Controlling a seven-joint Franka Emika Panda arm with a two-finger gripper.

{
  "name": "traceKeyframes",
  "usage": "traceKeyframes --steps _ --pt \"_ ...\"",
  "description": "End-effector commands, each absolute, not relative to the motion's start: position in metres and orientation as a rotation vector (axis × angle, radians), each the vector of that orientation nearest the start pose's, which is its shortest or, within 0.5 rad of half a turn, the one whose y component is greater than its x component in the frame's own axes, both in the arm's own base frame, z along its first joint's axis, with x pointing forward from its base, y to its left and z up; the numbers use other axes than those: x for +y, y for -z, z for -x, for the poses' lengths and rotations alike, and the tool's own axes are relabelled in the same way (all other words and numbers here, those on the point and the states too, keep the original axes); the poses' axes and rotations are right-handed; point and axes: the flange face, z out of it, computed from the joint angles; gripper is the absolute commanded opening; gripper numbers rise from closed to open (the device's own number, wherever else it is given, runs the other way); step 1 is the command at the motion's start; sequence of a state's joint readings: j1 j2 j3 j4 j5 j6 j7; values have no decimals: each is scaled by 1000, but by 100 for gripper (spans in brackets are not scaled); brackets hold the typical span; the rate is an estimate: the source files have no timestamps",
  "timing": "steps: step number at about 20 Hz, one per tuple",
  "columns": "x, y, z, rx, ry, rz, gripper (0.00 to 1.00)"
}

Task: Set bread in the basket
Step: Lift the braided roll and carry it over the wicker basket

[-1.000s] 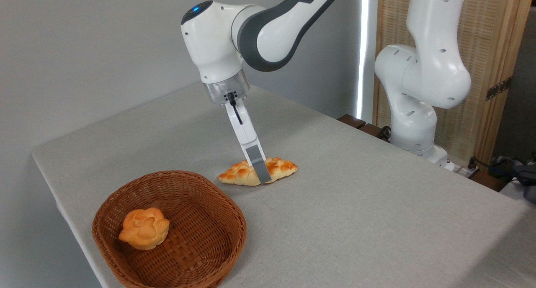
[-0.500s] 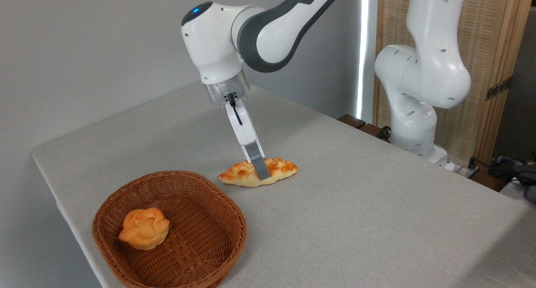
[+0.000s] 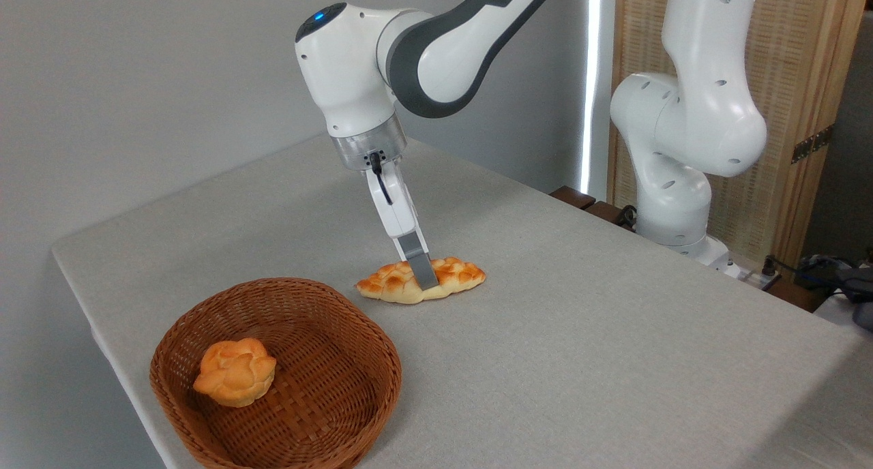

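Observation:
The bread [image 3: 458,275], a long braided golden-brown loaf, lies on the grey tablecloth just beyond the basket's far right rim. My gripper [image 3: 424,282] comes down on its middle. The near grey fingertip [image 3: 424,275] presses against the loaf's front side, while the far finger is hidden behind the loaf. The loaf still rests on the table. The basket [image 3: 372,333], shallow reddish-brown wicker, stands at the table's front left corner.
A small round knotted bun [image 3: 235,372] sits in the left part of the basket. The arm's white base [image 3: 672,203] stands at the table's far right. The table's left edge [image 3: 95,319] runs close to the basket.
The near finger has moved slightly up and left in the picture, closing in against the loaf's middle. The loaf has stayed where it was on the table.

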State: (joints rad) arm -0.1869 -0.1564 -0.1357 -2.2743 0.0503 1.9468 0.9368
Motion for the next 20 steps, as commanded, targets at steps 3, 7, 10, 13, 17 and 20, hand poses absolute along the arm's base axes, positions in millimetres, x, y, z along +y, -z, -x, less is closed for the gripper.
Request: traceKeyframes --steps 3,7,10,13,17,20 --pt "-149 -436 -460 1842 -206 2504 22" --pt "-155 -487 -481 1806 -317 2563 21" --pt "-152 -507 -493 1797 -336 2580 22" --pt "-134 -530 -512 1704 -237 2675 22" --pt "-89 -555 -543 1506 -37 2845 22" --pt "-59 -555 -561 1349 106 2931 23"
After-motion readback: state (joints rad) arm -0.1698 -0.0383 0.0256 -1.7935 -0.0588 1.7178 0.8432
